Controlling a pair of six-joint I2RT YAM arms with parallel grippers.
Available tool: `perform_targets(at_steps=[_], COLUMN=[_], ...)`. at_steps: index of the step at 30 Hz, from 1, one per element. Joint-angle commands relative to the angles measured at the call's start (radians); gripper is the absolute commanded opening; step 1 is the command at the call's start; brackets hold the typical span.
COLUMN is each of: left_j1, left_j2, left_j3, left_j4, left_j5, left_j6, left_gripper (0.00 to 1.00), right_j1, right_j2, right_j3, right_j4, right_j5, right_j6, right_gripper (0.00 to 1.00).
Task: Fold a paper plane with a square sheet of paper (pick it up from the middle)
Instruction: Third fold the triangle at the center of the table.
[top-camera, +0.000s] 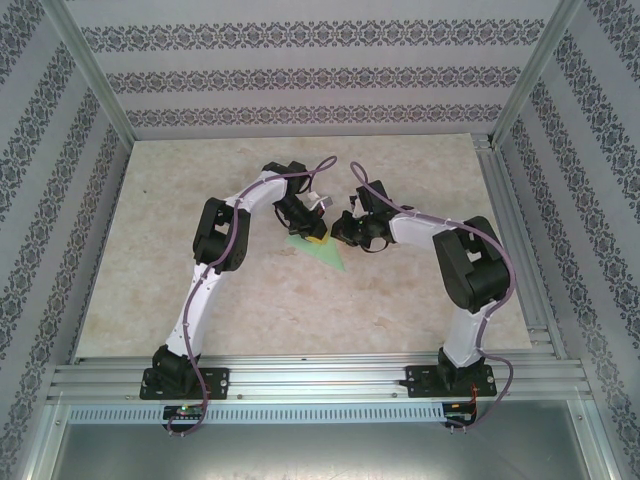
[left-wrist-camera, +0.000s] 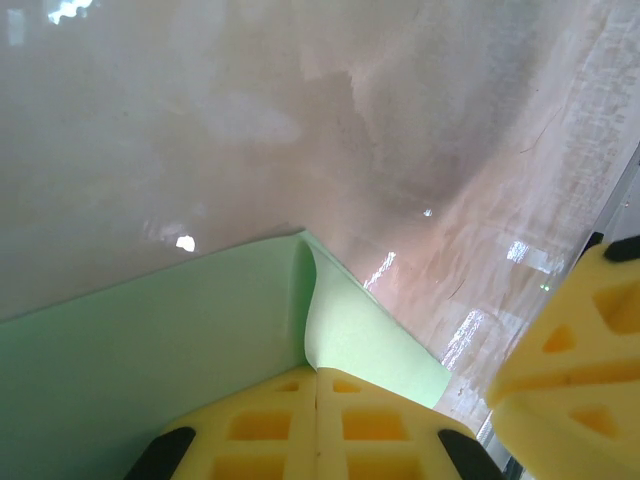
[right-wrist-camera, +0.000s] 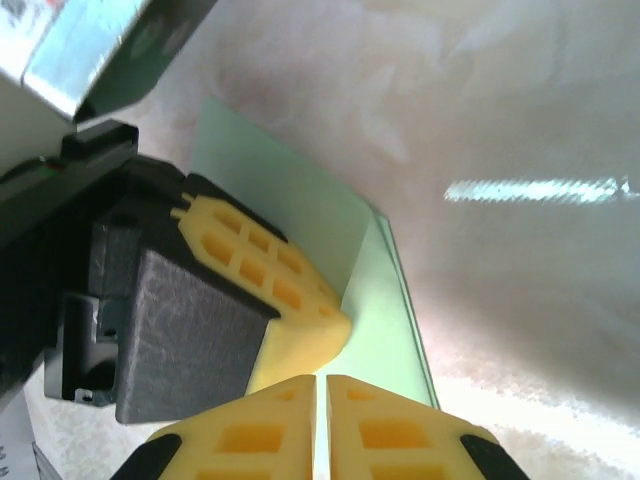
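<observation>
both arms are meeting over the sheet of paper (top-camera: 330, 255) at the middle of the table (top-camera: 420, 300), well clear of all 4 edges
the left gripper (left-wrist-camera: 315, 372) is pinching shut on a raised fold of the green sheet, with the flap curling up into the seam between its pads. the right gripper (right-wrist-camera: 322, 380) is holding its fingers slightly apart just beside it, but whether paper is lying between them is unclear. the sheet's point is aiming toward the table's near right corner.
</observation>
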Motion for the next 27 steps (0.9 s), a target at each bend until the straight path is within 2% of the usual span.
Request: perform_targets(at_steps=[1,8,18,27], left_j1=[0.014,0.015,0.016,0.014], left_j2=[0.023,0.021,0.021,0.021], left_j3=[0.008,0.009,0.009,0.009], left_j4=[-0.010,-0.015,-0.013,-0.015], left_j5=[-0.028,-0.030,-0.033,-0.032], left_j6=[0.021,0.023,0.022,0.021], left_gripper=[0.01,0.01,0.01,0.01], right_j1=[0.015,0.030,0.060,0.074], right_j2=[0.009,0.035,-0.092,-0.049], right_j3=[-0.070,-0.130,-0.139,-0.199], right_j4=[0.071,0.084,0.011,-0.035], right_j5=[-0.033,-0.019,-0.031,0.025], right_j6=[0.030,0.037,-0.005,-0.034], right_gripper=[0.12,0.12,0.13,0.13])
